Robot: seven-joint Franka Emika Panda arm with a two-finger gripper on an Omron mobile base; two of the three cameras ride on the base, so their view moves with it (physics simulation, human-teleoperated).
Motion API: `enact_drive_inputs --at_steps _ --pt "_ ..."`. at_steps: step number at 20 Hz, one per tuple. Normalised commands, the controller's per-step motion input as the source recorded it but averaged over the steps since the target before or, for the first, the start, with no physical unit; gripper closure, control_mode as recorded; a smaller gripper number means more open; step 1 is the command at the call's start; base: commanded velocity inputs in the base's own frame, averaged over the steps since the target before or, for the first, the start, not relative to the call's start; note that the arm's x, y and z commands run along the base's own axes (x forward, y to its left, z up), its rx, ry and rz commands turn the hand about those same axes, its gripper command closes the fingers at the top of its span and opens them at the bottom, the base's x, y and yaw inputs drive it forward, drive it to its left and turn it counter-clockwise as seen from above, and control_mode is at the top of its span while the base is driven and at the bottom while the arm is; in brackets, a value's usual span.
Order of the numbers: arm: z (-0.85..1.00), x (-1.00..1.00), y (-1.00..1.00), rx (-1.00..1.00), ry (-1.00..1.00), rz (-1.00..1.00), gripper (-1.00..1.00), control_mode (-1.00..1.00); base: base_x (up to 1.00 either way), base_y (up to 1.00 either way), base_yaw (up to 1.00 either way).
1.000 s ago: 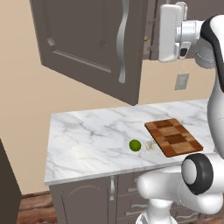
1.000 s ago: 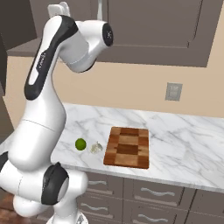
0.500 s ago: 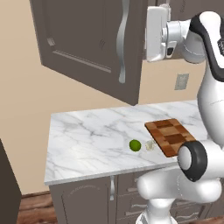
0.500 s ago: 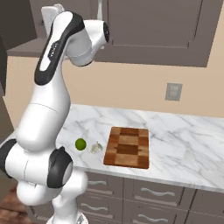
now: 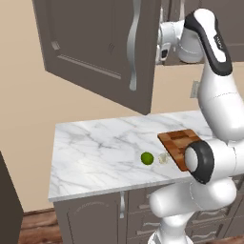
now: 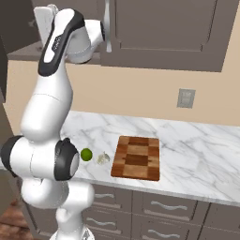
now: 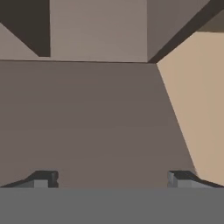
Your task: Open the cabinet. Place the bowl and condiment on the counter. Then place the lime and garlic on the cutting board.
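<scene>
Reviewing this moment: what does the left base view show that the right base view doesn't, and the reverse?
Left base view alone: the cabinet door swung wide open toward the camera, its long curved silver handle facing us, and the counter's left end.

Right base view alone: the whole cutting board, the wall outlet, and the closed cabinet door to the right.

Both: the marble counter, the lime with the garlic beside it, both off the board, and the arm raised to cabinet height.
</scene>
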Motion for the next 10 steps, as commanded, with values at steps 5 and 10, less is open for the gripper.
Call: enact_drive_inputs --at_steps 5,10 --pt "0.0 0.2 0.5 0.0 0.0 0.09 -1.0 -1.0 0.0 0.0 0.0" --pt "0.0 -0.02 0.54 0.0 -0.01 0.12 -1.0 -1.0 0.0 0.0 0.0"
